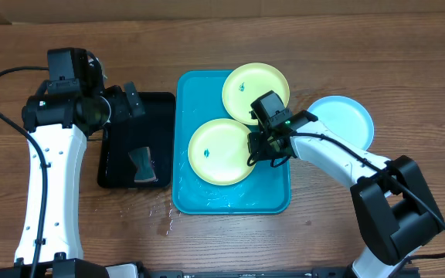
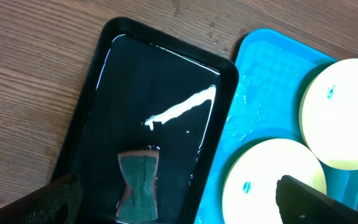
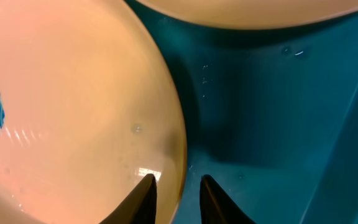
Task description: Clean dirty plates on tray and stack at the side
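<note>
Two pale yellow-green plates lie in the turquoise tray (image 1: 199, 197): a near plate (image 1: 221, 150) and a far plate (image 1: 255, 91), which overhangs the back rim. Each carries a small dark speck. A light blue plate (image 1: 344, 120) rests on the table to the right of the tray. My right gripper (image 1: 259, 147) is low at the near plate's right edge. In the right wrist view its fingers straddle the rim (image 3: 180, 143), one over the plate and one outside, and the right gripper (image 3: 177, 186) is still closing on it. My left gripper (image 1: 130, 104) hangs wide open over the black tray, holding nothing.
A smaller black tray (image 1: 118, 154) with wet sheen stands left of the turquoise one and holds a green sponge (image 2: 138, 186). Water droplets dot the wood at the turquoise tray's front left corner (image 1: 164, 220). Bare wooden table surrounds everything.
</note>
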